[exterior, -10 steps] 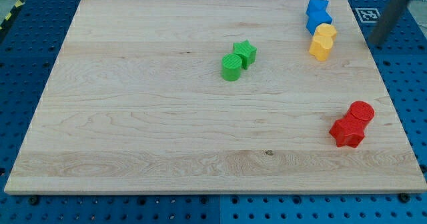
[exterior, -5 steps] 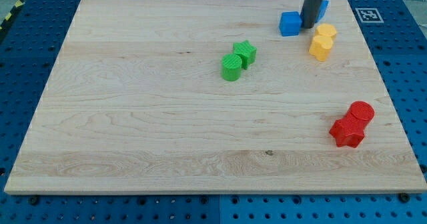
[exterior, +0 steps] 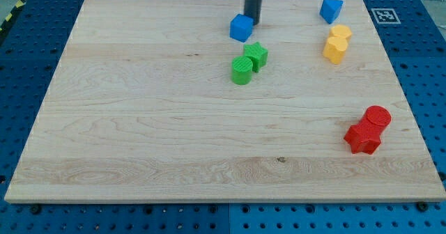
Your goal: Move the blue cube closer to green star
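Item 1, blue cube (exterior: 240, 28): near the board's top edge, middle of the view, just above the green star (exterior: 256, 55) and apart from it. It sits turned, one corner toward the view's bottom; I see no long axis.

Item 2, my tip (exterior: 252, 22): touching the cube's upper right side. It is a bare rod, so nothing opens, closes or holds.

Item 3, green cylinder (exterior: 241, 70): touching the star, lower left.

Item 4, wooden board (exterior: 139, 122).

Blue cube (exterior: 240, 28) just above green star (exterior: 256, 55), apart
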Controlling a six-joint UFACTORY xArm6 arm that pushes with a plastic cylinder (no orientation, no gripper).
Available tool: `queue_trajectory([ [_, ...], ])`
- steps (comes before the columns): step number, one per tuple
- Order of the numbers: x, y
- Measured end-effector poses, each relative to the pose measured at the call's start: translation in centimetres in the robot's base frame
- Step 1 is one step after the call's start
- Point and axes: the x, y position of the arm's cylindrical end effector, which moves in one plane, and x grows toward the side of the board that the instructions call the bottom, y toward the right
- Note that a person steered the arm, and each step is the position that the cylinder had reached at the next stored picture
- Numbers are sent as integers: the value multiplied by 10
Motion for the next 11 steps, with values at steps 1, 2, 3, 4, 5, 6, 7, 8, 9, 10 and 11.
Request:
queue_trajectory([
  [1, 0, -32],
  [2, 0, -55],
  [3, -2, -55],
  [4, -15, -41],
  [5, -17, -36],
  [6, -9, -36],
  [7, 6, -35],
  [8, 21, -32],
  [9, 34, -23],
  [10, 48, 2],
  [11, 63, 26],
])
